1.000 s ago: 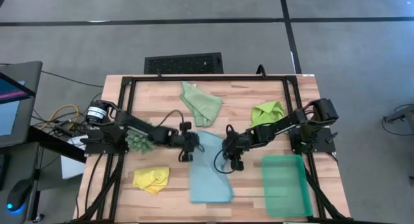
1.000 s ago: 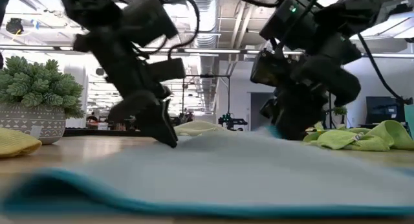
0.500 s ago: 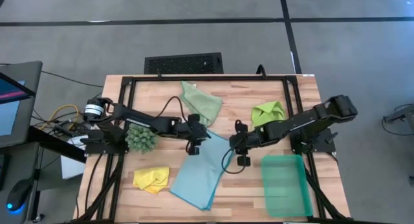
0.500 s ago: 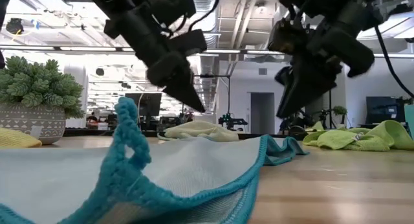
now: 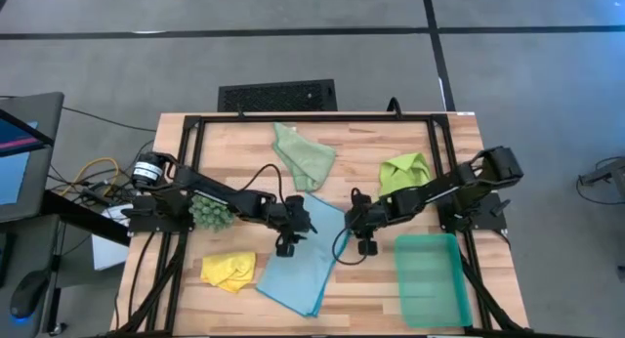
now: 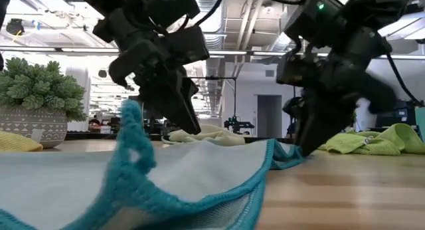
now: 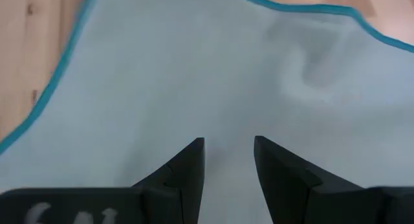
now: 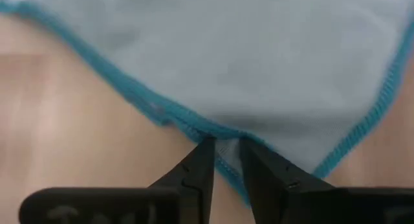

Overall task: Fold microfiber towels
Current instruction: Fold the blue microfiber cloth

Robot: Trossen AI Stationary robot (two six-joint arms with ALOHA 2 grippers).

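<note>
Looking straight down, the light blue microfiber towel [image 5: 305, 257] lies skewed mid-worktop, folded in half; sage [image 5: 303, 154], lime [image 5: 403, 170] and yellow [image 5: 229, 271] towels wait crumpled. Left wrist view: left tool [image 7: 228, 160] part-open above cloth, empty. Right wrist view: right tool [image 8: 226, 160] narrowly pinches the teal hem.

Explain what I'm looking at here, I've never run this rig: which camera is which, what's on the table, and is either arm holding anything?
Two dark robot arms work at a wooden table. One camera looks straight down, one sits at table height, and one rides each wrist. The left gripper has its fingers parted over the light blue towel, holding nothing that I can see. The right gripper has its tips at that towel's teal hem, seemingly pinching it. Also there: a pale sage green towel, lime green towel, yellow towel, teal tray and a spiky green plant.
</note>
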